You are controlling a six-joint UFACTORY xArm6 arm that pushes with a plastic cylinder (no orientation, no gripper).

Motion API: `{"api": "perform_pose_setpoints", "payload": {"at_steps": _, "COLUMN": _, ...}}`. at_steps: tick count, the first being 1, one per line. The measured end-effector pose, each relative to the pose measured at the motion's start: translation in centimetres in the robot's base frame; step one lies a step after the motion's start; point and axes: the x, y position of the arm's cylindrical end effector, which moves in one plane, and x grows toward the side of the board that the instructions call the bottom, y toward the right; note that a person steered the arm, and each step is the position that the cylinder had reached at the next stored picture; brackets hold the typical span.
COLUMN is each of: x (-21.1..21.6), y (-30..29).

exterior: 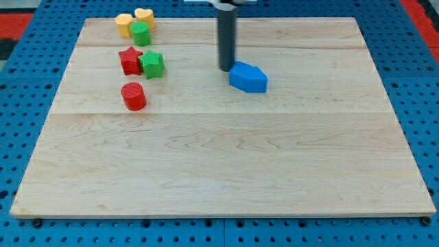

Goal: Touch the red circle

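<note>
1. The robot's tip (226, 68), a bare rod with no jaws and holding nothing, stands just beside the blue block (248, 77), at its left.
2. The red circle (134, 96) lies well apart, toward the view's left.
3. Above it sit the red star (129, 60) and green star (151, 64).

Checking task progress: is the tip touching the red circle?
Apart. The camera view shows my tip beside the blue block, with bare board between it and the red circle.

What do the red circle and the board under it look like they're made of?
Red circle: probably plastic or painted wood; the even, saturated colour with a soft sheen leaves it open. Board: pale wood in joined planks, with visible grain and seam lines and a smooth finish.
</note>
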Motion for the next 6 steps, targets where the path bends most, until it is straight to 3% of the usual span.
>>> {"api": "perform_pose_setpoints", "payload": {"at_steps": 2, "x": -1.1, "y": -5.2}}
{"api": "perform_pose_setpoints", "payload": {"at_steps": 3, "x": 1.5, "y": -8.0}}
{"api": "perform_pose_setpoints", "payload": {"at_steps": 5, "x": 3.6, "y": -24.0}}
{"api": "perform_pose_setpoints", "payload": {"at_steps": 6, "x": 2.7, "y": -27.9}}
